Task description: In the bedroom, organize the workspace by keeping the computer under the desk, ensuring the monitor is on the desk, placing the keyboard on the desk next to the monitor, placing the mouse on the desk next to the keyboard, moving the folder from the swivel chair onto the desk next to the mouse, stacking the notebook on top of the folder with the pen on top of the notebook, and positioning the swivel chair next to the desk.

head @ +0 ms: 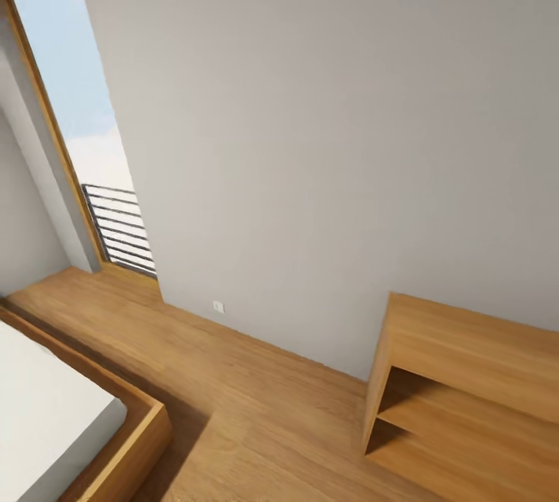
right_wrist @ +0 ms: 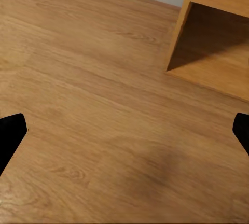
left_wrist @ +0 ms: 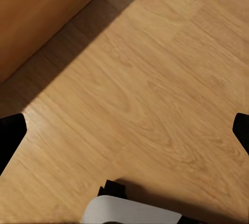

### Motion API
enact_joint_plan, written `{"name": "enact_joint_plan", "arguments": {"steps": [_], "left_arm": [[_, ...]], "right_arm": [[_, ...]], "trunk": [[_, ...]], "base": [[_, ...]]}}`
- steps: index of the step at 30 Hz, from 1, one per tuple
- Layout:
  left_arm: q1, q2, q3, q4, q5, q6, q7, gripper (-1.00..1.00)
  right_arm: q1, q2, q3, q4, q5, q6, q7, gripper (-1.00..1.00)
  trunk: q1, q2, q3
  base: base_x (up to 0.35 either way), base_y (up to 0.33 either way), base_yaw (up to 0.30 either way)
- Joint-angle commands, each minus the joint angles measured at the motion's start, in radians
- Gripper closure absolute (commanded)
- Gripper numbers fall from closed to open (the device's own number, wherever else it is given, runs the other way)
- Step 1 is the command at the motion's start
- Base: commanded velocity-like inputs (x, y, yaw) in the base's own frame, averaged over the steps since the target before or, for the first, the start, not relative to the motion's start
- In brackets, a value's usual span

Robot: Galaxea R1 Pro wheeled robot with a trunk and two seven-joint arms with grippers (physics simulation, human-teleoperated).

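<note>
Bare grey wall (head: 310, 137), wood floor (head: 256, 401), a bed corner (head: 116, 440), a low wood shelf (head: 466, 401). No desk or chair here yet. Left gripper (left_wrist: 124, 130) and right gripper (right_wrist: 124, 130) both spread wide, holding nothing. Best to turn slowly and look for the desk, arms tucked clear of the shelf.

A wooden shelving unit (head: 466, 393) stands against the grey wall (head: 310, 137), a bed (head: 70, 424) nearby.

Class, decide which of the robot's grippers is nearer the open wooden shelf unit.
Right. The right gripper has the wooden shelf unit just ahead across the floor; the left gripper faces the bed frame instead.
</note>
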Motion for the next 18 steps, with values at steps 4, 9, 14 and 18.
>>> {"name": "enact_joint_plan", "arguments": {"steps": [4, 9, 14, 18], "left_arm": [[-0.001, 0.000, 0.000, 0.000, 0.001, -0.002, 0.001, -1.00], [-0.001, 0.000, 0.000, 0.000, 0.001, -0.002, 0.001, -1.00], [-0.001, 0.000, 0.000, 0.000, 0.001, -0.002, 0.001, -1.00], [-0.001, 0.000, 0.000, 0.000, 0.001, -0.002, 0.001, -1.00]], "right_arm": [[-0.001, 0.000, 0.001, 0.001, 0.000, -0.003, 0.000, -1.00], [-0.001, 0.000, 0.001, 0.001, 0.001, -0.003, 0.000, -1.00], [-0.001, 0.000, 0.002, 0.001, 0.001, -0.003, 0.000, -1.00], [-0.001, 0.000, 0.002, 0.001, 0.001, -0.003, 0.000, -1.00]], "trunk": [[0.000, -0.001, -0.004], [0.000, -0.001, -0.007], [0.000, -0.001, -0.010], [0.000, -0.001, -0.012]], "base": [[0.000, 0.000, 0.265], [0.000, 0.000, 0.265], [0.000, 0.000, 0.265], [0.000, 0.000, 0.265]]}}
